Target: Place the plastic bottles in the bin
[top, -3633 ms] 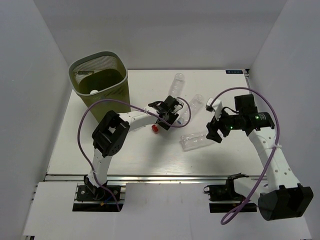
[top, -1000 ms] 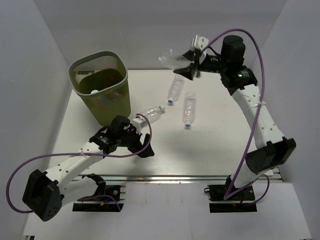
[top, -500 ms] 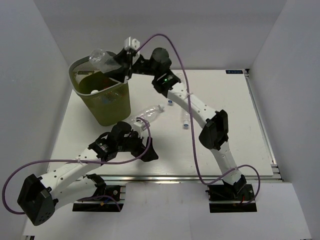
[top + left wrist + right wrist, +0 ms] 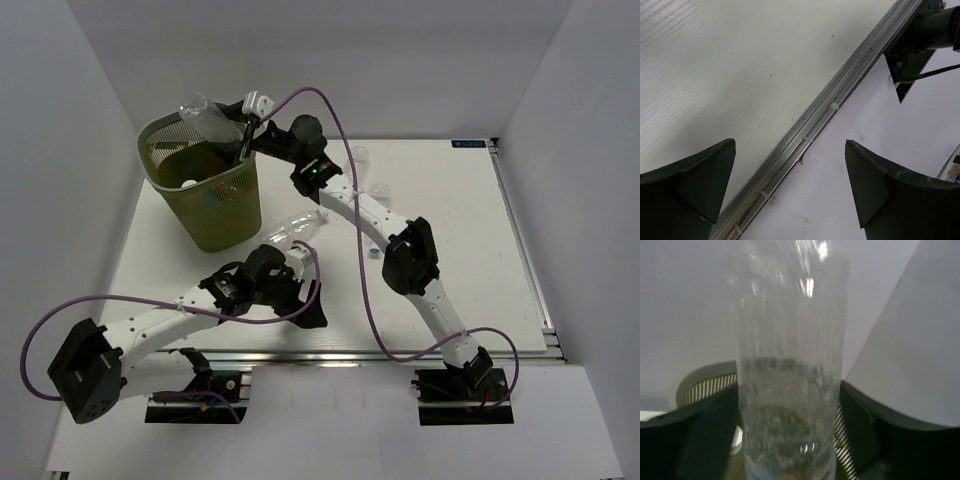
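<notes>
Above the olive mesh bin (image 4: 215, 215), a clear crinkled plastic bottle (image 4: 205, 115) tilts over the rim. My right gripper (image 4: 240, 135) reaches over that rim with its jaws open; the bottle (image 4: 790, 340) is blurred and still sits between them, with bin mesh (image 4: 842, 430) showing beside one finger. My left gripper (image 4: 312, 290) hangs open and empty over the table's front edge (image 4: 830, 107). One more bottle (image 4: 295, 228) lies next to the bin, and two others (image 4: 357, 155) (image 4: 378, 190) show partly behind the right arm.
Inside the bin lie a white-capped item (image 4: 188, 183) and other clutter. The right arm (image 4: 400, 255) stretches diagonally across the table middle. Through the left wrist view I see the white tabletop (image 4: 715, 60) and a dark arm mount (image 4: 920, 40).
The right arm swung the bottle from right of the table's middle over to the bin, and its jaws have opened. The left gripper moved toward the front edge.
</notes>
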`<state>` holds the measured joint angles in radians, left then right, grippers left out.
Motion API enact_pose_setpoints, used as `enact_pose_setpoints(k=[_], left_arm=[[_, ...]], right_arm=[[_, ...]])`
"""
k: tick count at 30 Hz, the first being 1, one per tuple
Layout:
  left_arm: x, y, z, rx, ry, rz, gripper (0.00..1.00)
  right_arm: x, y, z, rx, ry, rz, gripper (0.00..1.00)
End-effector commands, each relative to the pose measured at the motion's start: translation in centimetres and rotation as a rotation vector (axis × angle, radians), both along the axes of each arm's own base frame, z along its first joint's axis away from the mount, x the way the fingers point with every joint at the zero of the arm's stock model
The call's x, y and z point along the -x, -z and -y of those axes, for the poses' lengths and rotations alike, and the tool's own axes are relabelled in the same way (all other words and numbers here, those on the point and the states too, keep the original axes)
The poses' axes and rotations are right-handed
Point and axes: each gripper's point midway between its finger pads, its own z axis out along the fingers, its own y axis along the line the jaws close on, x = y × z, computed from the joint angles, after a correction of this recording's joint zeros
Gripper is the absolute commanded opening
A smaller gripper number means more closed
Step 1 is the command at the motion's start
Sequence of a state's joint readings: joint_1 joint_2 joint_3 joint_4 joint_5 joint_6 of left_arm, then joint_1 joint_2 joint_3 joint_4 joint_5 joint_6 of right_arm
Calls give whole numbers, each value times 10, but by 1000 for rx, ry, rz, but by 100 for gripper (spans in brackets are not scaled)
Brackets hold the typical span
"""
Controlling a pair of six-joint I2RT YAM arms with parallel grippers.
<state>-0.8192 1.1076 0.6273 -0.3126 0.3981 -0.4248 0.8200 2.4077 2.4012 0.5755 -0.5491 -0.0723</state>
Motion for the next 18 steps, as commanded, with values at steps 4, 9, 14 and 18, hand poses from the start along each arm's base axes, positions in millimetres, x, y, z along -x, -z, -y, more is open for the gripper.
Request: enact_pose_setpoints(k=[4,9,14,18], left_arm=[[-10,-22,24,13,8,61,100],[-40,-36,36,-58,-21,202,100],[-99,-39,40,-282,-96,378,100],[-152,-21,28,-507,-190,456,100]], right_arm=[[-4,-31,9,-106,68,78,90],[26,-106,53,-201,45,142,89],[-3,-141,113,-195,249,15,0],[-68,-123,212,-34,587,-131,0]])
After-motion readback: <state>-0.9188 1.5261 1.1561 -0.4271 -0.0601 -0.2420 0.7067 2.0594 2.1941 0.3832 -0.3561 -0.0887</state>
